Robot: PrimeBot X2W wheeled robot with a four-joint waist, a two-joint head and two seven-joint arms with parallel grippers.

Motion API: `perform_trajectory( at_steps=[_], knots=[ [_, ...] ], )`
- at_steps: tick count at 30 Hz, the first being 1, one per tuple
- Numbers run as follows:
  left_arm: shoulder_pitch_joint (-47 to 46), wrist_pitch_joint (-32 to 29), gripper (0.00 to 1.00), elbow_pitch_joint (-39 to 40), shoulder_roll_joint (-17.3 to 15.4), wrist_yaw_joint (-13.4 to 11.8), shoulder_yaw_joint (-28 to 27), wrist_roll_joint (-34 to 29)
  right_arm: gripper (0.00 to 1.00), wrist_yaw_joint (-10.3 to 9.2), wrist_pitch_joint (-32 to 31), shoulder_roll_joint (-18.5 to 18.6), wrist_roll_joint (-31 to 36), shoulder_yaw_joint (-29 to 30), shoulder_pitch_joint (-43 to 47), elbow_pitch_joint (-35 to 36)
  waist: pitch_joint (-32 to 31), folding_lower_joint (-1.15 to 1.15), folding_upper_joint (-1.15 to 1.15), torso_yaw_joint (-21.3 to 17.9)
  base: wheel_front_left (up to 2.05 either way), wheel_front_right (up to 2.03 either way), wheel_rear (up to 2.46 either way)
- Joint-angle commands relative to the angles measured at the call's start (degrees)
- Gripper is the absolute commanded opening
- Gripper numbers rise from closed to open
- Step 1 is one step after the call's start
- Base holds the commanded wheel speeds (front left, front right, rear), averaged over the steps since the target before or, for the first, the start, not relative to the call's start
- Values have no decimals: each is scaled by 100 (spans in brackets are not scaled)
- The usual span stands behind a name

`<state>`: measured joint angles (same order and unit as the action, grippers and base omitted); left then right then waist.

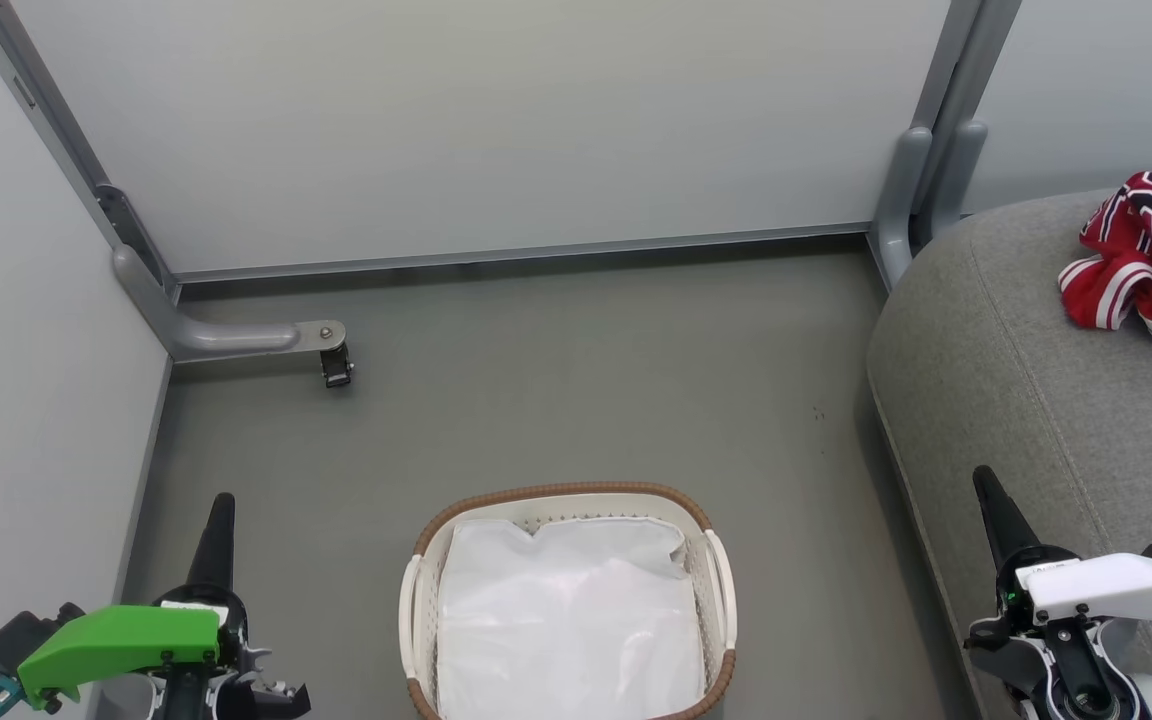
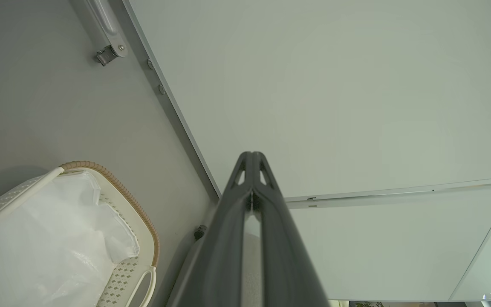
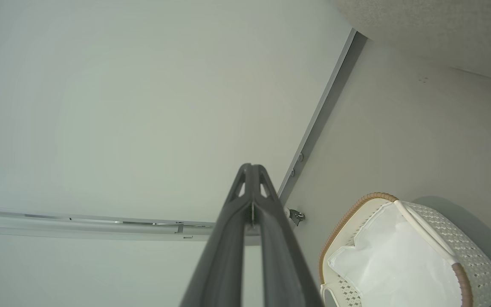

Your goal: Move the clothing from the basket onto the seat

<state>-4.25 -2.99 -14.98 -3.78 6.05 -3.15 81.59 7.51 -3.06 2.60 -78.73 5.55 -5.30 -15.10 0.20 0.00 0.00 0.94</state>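
Observation:
The red clothing [image 1: 1148, 258] with white stripes and black lettering lies bunched on the grey seat [image 1: 1016, 380] at the right edge of the head view. The cream basket [image 1: 422, 560] with a brown rim stands on the floor at bottom centre, and only its white cloth liner [image 1: 566, 620] shows inside. My left gripper [image 1: 219, 512] is shut at the lower left, left of the basket [image 2: 143, 221]. My right gripper [image 1: 988, 492] is shut at the lower right, over the seat's front edge. In each wrist view the fingertips [image 2: 252, 158] [image 3: 252, 168] meet, holding nothing.
Pale partition walls [image 1: 496, 130] close off the back and left. A grey metal foot with a caster [image 1: 334, 368] juts onto the floor at back left. A grey post [image 1: 921, 180] stands by the seat's back corner. Grey floor [image 1: 586, 380] lies between the basket and the walls.

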Motion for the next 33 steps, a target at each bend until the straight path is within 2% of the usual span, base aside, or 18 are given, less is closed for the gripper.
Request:
perform_trajectory(
  at_steps=[1,33],
  knots=[
    [-143,-47,0,47,16,36,-44,98,0,-2,-36,34,-136,31,-82,61,0,0,0,-4,0,0,0],
    [-235,-381,0,105,95,163,-368,1087,0,-4,-367,44,-1384,108,-114,124,-3,0,0,-94,0,0,0]
  ],
)
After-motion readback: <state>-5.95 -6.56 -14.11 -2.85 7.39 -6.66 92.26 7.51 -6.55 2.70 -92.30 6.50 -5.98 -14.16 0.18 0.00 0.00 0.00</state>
